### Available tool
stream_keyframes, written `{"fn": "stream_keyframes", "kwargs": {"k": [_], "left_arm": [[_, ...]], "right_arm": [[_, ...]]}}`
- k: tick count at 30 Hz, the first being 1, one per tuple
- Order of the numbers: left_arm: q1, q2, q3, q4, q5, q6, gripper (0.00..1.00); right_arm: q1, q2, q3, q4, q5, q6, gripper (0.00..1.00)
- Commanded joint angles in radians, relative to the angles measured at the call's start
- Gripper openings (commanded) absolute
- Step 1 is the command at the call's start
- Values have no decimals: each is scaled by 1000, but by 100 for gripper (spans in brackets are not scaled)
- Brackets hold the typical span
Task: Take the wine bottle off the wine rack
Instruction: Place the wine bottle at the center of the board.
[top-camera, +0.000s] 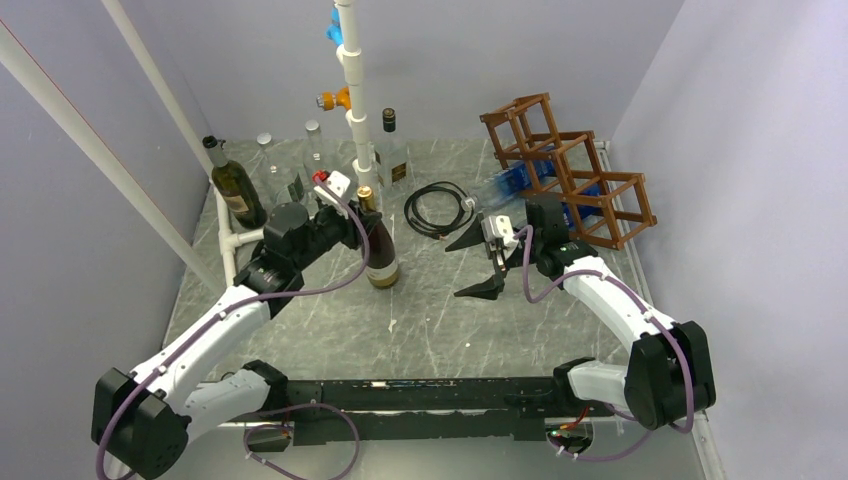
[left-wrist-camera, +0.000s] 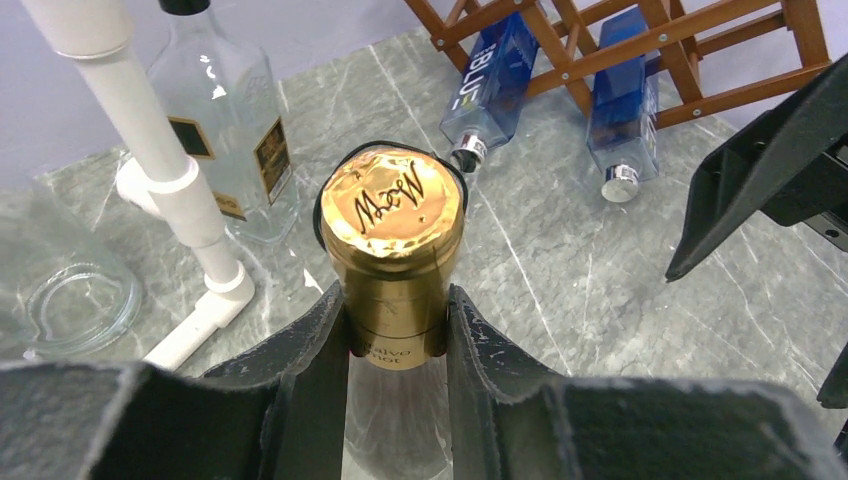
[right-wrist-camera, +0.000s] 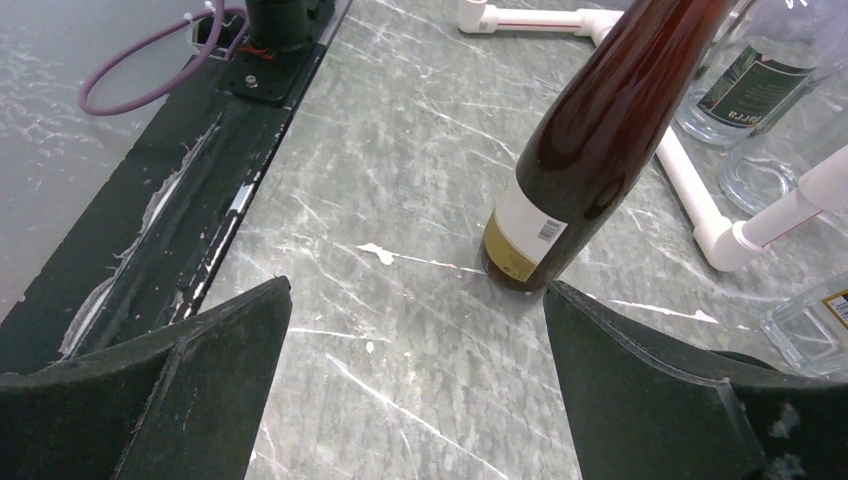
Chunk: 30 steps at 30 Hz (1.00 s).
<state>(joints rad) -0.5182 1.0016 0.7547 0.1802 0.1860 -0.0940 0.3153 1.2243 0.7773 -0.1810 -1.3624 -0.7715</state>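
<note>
The left claw holds the gold-topped neck of the wine bottle tight. The bottle stands on its base near the middle of the table. The right claw is wide open at the bottle's 3 o'clock, not touching it. The wine rack sits at the table's 2 o'clock, well apart from the bottle, with two blue bottles in it.

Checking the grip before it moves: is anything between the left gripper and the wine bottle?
Nothing visible. The left gripper is shut straight on the wine bottle's gold-foiled neck, with both fingers touching the foil. The bottle stands on the table, apart from the rack.
</note>
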Motion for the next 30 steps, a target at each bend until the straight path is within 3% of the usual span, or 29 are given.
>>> {"fn": "stream_keyframes", "kwargs": {"k": [1,30], "left_arm": [[29,-32,151,183,8,-13,0],[251,-46,233,19,-23,-74,0]], "right_arm": [[-7,-21,27,-5,-38,-55,100],[-8,-13,42,-89,-29,-144,100]]}}
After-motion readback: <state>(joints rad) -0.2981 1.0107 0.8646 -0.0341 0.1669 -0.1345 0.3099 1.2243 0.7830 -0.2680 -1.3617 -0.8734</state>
